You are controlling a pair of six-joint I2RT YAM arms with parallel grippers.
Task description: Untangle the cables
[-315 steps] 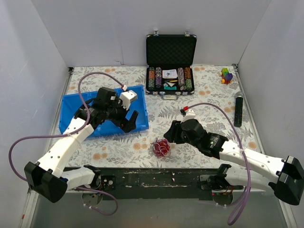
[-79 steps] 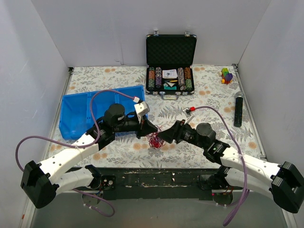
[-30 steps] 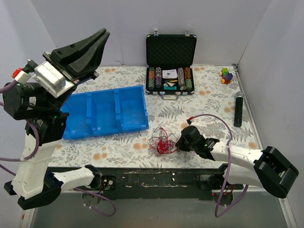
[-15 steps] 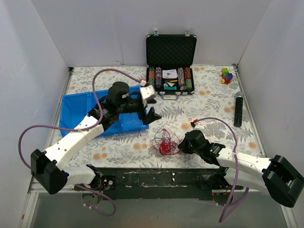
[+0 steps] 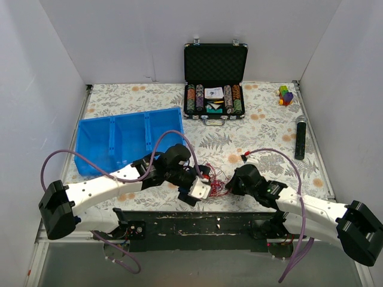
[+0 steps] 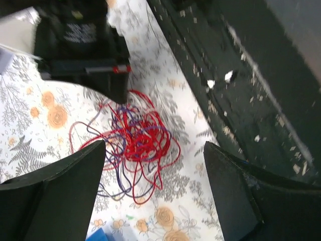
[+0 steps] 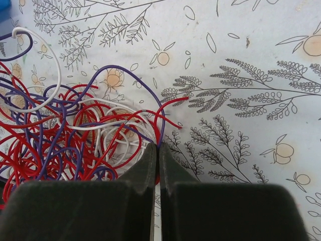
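Observation:
The cables (image 7: 75,135) are a loose tangle of thin red, white and dark navy strands on the floral cloth near the table's front edge, small in the top view as cables (image 5: 216,178). My right gripper (image 7: 156,150) is shut at the tangle's right side, with a red and a navy strand pinched between its tips. From the left, my left gripper (image 6: 150,191) hovers over the cables (image 6: 133,145), jaws wide open and nothing between them. From above, the left gripper (image 5: 203,181) and right gripper (image 5: 228,186) face each other across the tangle.
A blue divided tray (image 5: 128,140) lies at the back left. An open black case of poker chips (image 5: 215,84) stands at the back centre. Coloured blocks (image 5: 285,94) and a black stick-shaped device (image 5: 300,137) lie at the right. The dark front rail (image 6: 241,75) runs close beside the tangle.
My left arm came down from high at the left, passed over the tray and now sits at the tangle, its jaws having opened. The right gripper stays shut at the tangle's right side.

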